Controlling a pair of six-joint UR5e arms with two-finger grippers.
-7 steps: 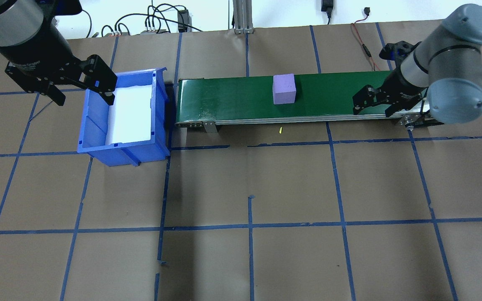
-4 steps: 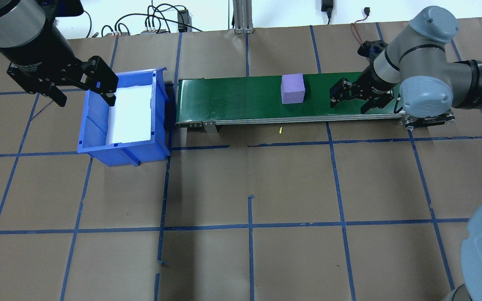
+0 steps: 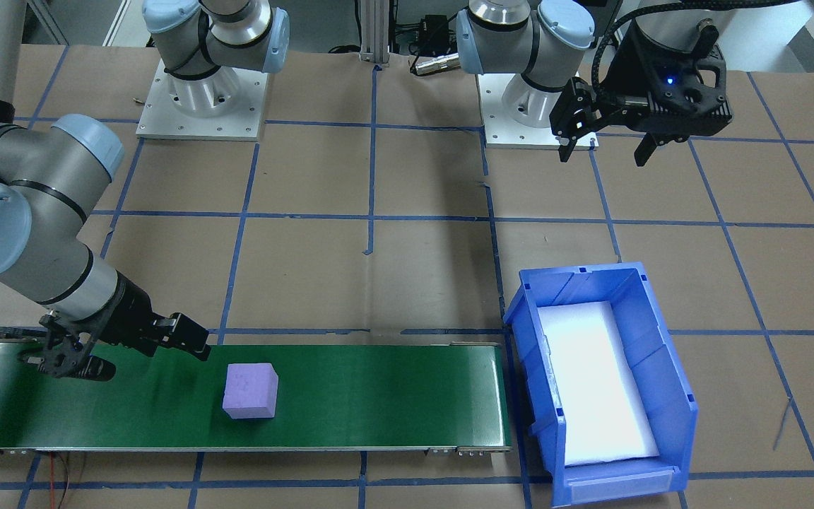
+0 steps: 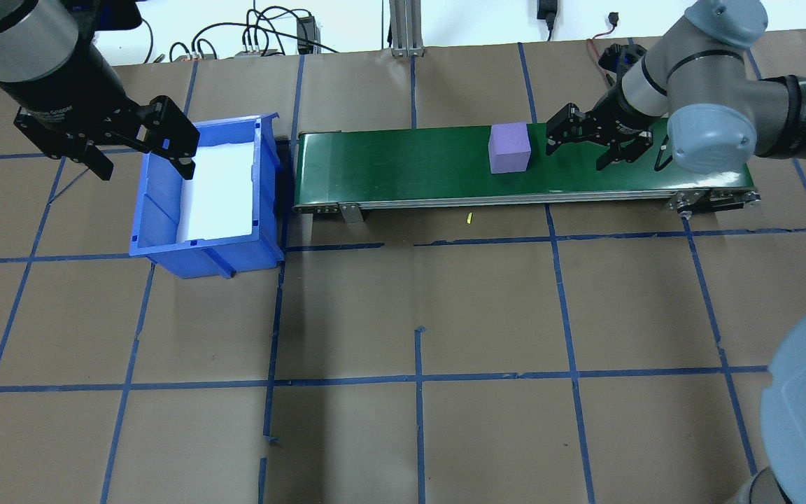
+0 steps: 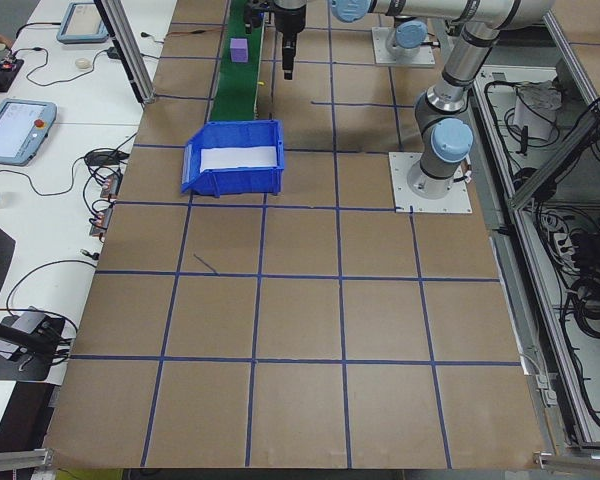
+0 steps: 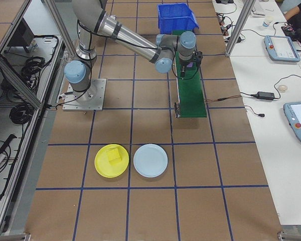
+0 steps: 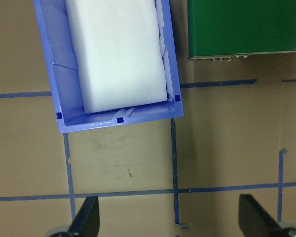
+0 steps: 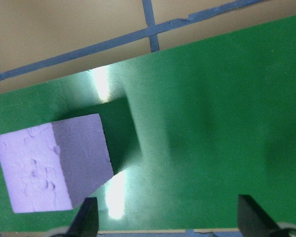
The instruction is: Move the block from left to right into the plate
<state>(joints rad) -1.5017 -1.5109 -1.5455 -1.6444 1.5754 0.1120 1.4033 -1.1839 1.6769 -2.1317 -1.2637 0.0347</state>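
The block [image 4: 509, 147] is a purple foam cube resting on the green conveyor belt [image 4: 403, 164]. My right gripper [image 4: 576, 155] hovers low over the belt just right of the block, open, with nothing between its fingers. In the right wrist view the block [image 8: 54, 165] lies at the lower left, ahead of one finger. From the front, the block [image 3: 250, 390] sits apart from the right gripper [image 3: 151, 362]. My left gripper [image 4: 144, 170] hangs open and empty at the left edge of the blue bin [image 4: 158, 210]. The yellow plate [image 6: 101, 168] lies far off on the robot's right and holds a yellow cube [image 6: 113, 156].
A light blue plate [image 6: 150, 160] lies beside the yellow one. The blue bin [image 3: 651, 332] is lined with white foam and stands at the belt's left end. Cables run along the table's far edge. A small yellow speck [image 4: 468, 218] lies in front of the belt.
The block has travelled to the right along the belt. My right gripper has swung left and back over the belt, ending close to the block. The left arm has hardly moved.
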